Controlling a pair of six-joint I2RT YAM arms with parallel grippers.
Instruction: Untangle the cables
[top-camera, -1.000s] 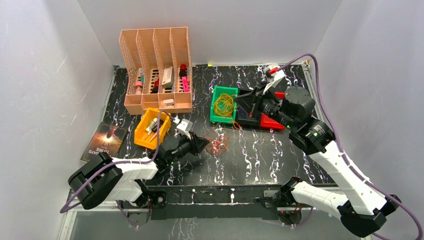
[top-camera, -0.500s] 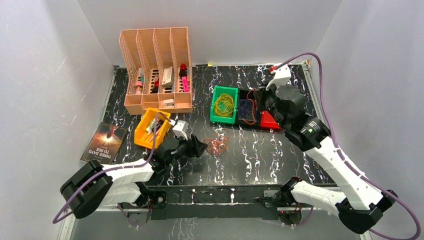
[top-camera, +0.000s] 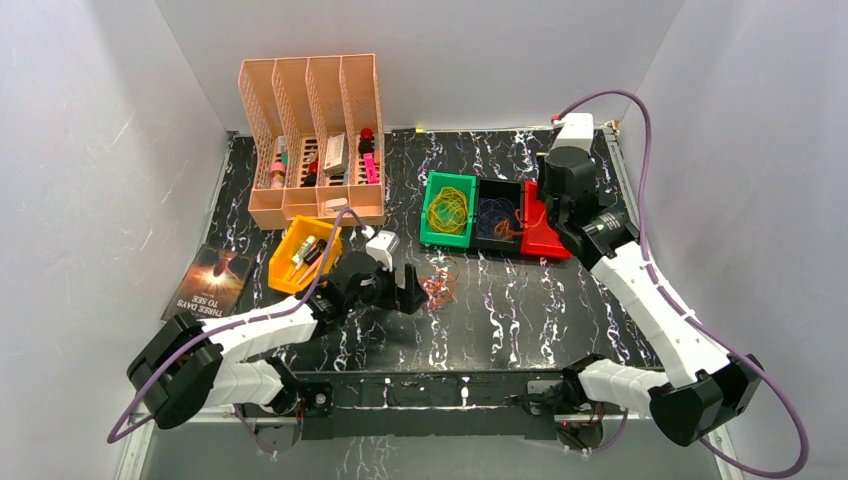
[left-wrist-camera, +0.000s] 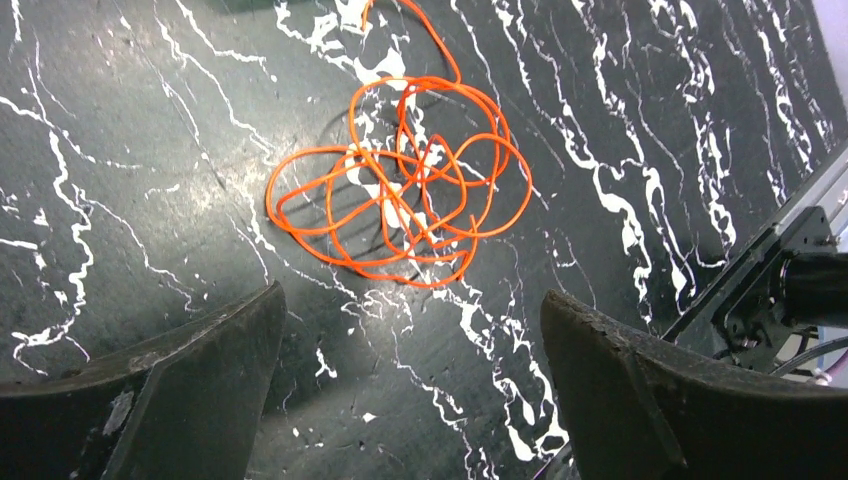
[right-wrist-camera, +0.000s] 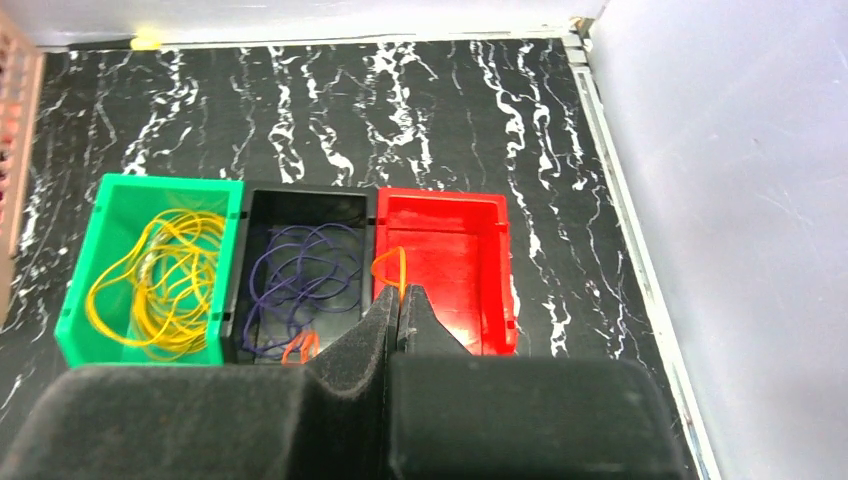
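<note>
My left tool (left-wrist-camera: 410, 297) has sprung wide open, empty, beside the light, floppy cables (left-wrist-camera: 400, 185); I'd pinch one outer loop; right tool (right-wrist-camera: 398, 300) shut.

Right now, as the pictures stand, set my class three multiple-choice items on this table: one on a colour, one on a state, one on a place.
1. What colour are the cables in the green bin?
A yellow; B blue; C orange.

2. How does the left gripper stand?
A shut on a cable; B open, holding nothing; C shut and empty.

3. Where does the orange tangle lie?
A in the green bin; B on the bare table; C pinched between the left gripper's fingers.

Key:
1 A, only yellow loops lie in that bin.
2 B, its fingers stand wide apart with nothing between them.
3 B, the tangle rests on the marbled top, just beyond the open fingers.
</note>
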